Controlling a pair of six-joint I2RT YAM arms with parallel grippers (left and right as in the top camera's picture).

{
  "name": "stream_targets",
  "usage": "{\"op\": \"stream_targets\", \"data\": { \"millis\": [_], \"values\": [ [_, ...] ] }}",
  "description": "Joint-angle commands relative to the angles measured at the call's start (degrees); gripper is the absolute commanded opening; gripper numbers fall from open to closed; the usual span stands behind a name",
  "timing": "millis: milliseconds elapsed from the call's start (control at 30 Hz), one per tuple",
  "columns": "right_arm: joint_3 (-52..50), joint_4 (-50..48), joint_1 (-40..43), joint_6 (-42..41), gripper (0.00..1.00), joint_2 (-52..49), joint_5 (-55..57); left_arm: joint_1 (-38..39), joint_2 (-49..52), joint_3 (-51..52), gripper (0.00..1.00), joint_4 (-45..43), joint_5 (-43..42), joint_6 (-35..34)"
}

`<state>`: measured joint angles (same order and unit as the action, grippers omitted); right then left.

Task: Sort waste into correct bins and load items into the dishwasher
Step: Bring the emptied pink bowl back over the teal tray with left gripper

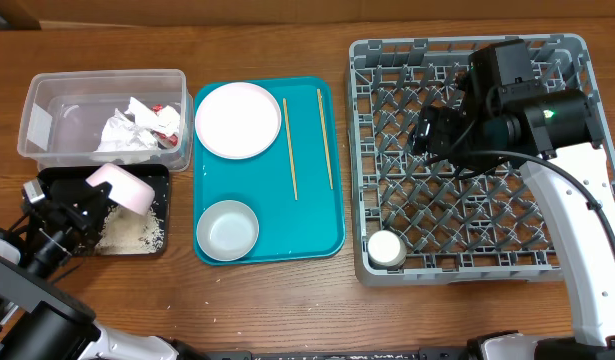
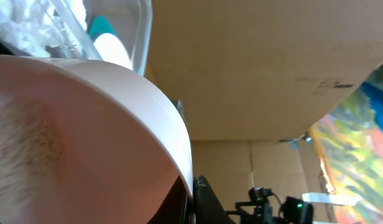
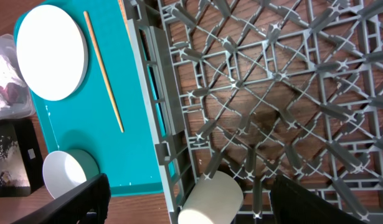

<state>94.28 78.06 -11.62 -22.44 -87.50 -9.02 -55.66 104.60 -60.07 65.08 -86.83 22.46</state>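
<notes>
Over tray (image 1: 159, 188), your left tool (image 1: 97, 198) pinches tipped bowl (image 1: 125, 188), likely emptying rice (image 1: 127, 235); right tool (image 1: 427, 130) gapes empty. Next: bowl to rack (image 1: 359, 160).

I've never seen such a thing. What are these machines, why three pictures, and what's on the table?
Two robot arms work at a table. One picture looks down from above; the others come from wrist cameras. The left gripper holds a pink bowl tipped over a black tray of rice. Next to it, a clear tub holds crumpled paper. A teal tray carries a plate, two chopsticks and a second bowl. The right gripper, open and empty, hovers over a grey rack holding one cup.
</notes>
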Motion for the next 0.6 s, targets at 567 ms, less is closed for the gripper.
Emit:
{"op": "stream_targets", "data": {
  "millis": [567],
  "values": [
    [0.61,0.31,0.07,0.24,0.83,-0.04,-0.07,-2.80,0.61,0.13,0.04,-2.10,-3.82,-9.33]
  ]
}}
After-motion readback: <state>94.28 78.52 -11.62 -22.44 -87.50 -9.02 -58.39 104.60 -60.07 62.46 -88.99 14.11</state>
